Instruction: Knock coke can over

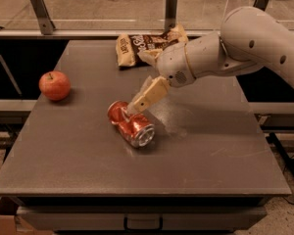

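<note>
The small red aluminium coke can (130, 124) is lying on its side near the middle of the flat grey table (210, 151), and its silver bottom is pointing toward the front right. The cream two-finger gripper (140, 82) is hanging just above and behind the can. Its fingers are standing wide apart and are holding nothing; the lower finger (149, 94) is touching the can's rear end. A round red apple (54, 85) is sitting at the left, and a brown crinkled snack bag (137, 45) is lying at the back.
</note>
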Robot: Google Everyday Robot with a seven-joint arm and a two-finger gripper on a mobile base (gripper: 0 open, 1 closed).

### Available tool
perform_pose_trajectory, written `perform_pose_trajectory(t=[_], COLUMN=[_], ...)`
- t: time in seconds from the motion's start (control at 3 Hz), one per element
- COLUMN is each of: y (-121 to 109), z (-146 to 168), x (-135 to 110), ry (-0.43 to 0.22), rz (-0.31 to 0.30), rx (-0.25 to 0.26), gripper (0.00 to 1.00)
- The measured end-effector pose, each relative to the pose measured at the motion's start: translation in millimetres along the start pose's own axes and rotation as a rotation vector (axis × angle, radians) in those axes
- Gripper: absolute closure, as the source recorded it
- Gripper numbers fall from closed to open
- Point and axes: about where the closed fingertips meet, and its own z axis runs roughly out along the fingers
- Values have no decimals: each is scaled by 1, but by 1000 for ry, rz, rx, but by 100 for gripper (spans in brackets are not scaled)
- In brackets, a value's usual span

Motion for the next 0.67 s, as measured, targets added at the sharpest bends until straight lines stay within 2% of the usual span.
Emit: perform_pose_trajectory(t=[0.33,0.67], y=[-10,-13], z=[-37,-117], x=[-4,-7], ry=[8,61], rz=[3,-13], rx=[64,163], gripper=[0,0])
